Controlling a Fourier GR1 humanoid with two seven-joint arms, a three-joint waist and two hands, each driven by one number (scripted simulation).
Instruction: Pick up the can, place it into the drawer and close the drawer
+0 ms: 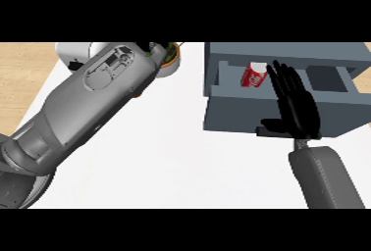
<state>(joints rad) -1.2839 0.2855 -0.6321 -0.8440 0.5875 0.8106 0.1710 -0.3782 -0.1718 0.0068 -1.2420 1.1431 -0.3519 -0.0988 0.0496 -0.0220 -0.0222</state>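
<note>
— Starting with the can (254,77): where is it seen?
— It is seen inside the open drawer (232,115), at the left end of the compartment, red with a white top and tilted. Nothing is closed around it.
— And how is the right hand (297,105) held?
— It is held flat and wide over the drawer's front, fingers (284,78) straight and pointed away from the robot, the thumb spread toward the left. The fingertips are just right of the can; whether it is touched cannot be told.
— What can be said of the left hand (151,46)?
— Little. It is almost wholly hidden beyond its grey forearm (87,103), which is laid slantwise across the white tabletop (181,162). Its state cannot be told. A bowl (171,62) is partly covered by that wrist, left of the drawer.
</note>
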